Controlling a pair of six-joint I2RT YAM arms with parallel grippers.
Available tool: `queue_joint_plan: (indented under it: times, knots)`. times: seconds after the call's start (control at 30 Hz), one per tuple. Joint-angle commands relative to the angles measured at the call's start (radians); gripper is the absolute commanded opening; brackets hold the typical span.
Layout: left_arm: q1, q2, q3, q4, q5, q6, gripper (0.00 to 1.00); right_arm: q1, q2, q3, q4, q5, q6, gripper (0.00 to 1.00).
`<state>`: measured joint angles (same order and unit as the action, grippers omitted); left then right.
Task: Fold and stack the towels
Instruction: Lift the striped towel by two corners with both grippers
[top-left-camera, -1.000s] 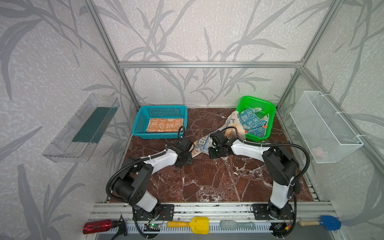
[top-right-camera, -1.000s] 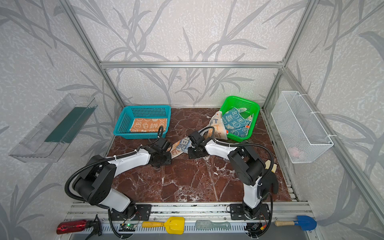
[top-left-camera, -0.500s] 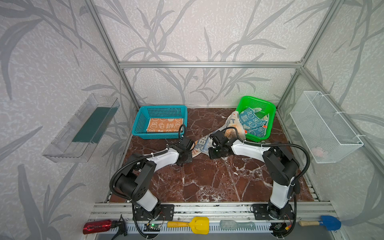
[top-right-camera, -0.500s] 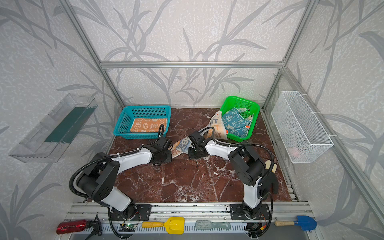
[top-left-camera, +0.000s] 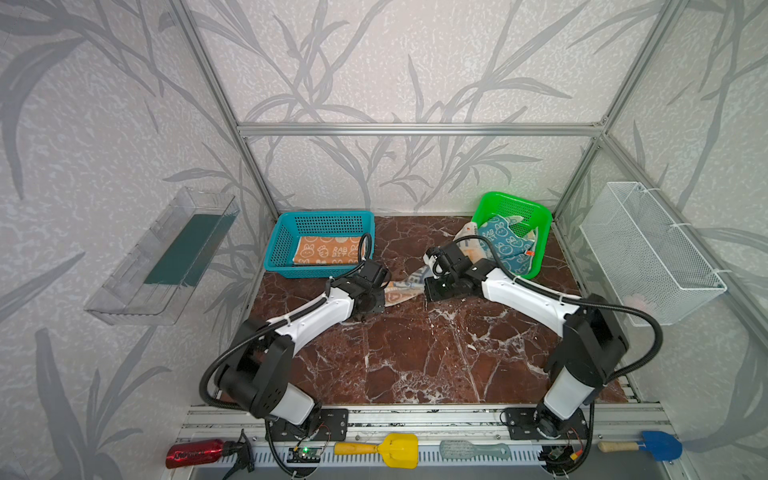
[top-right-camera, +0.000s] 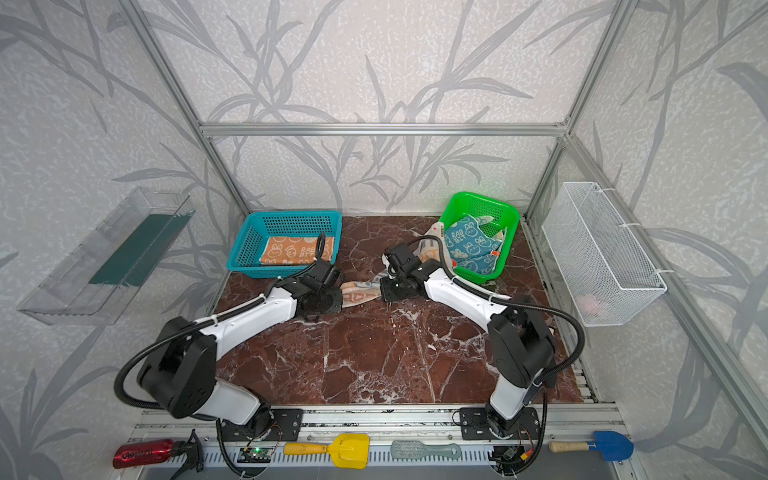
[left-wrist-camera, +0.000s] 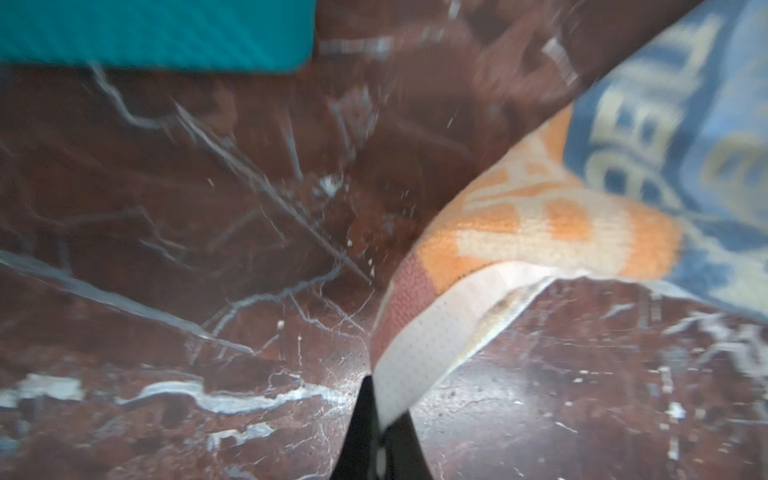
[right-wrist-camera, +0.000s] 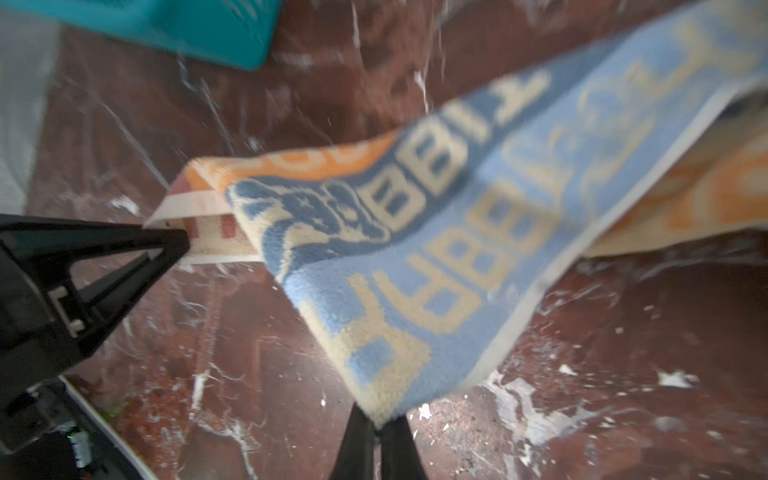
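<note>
Red-brown marble bench (top-left-camera: 415, 353) covers the floor of a metal-framed cell papered in grey leaf wallpaper. Near its middle the left fingers (left-wrist-camera: 363, 428) are pressed together on a cream corner of the striped towel (top-left-camera: 405, 289). The right fingers (right-wrist-camera: 359, 444) are likewise clamped tight on another corner, where the blue band with cream letters rises from their tips. The towel spans the short gap between the two pairs of fingers, raised off the marble at both grips and sagging in folds of blue, orange and cream. Both wrist views are blurred. Both pairs sit low over the bench, near each other, tips pointing inward. Just beyond the left fingers stands a teal basket (top-left-camera: 324, 216) with the orange towel (top-left-camera: 328, 251) lying flat inside. Behind the right fingers, past that arm's wrist, a green basket (top-left-camera: 515, 203) holds the teal-blue towel (top-left-camera: 503, 245), crumpled.
</note>
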<state>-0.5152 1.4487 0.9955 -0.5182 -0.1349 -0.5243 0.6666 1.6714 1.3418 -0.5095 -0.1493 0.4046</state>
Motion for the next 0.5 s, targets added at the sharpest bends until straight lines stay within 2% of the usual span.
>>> queue_joint_plan:
  times: [0.0, 0.3, 0.47]
  knots:
    - [0.001, -0.137, 0.114, -0.103, -0.089, 0.079, 0.0, -0.012, -0.133, 0.105, -0.099, 0.084, -0.088, 0.0]
    - [0.002, -0.264, 0.479, -0.274, -0.1, 0.32, 0.0, -0.021, -0.288, 0.419, -0.292, 0.196, -0.21, 0.0]
    - [0.0, -0.321, 0.622, -0.331, -0.014, 0.377, 0.0, -0.02, -0.387, 0.505, -0.36, 0.207, -0.266, 0.0]
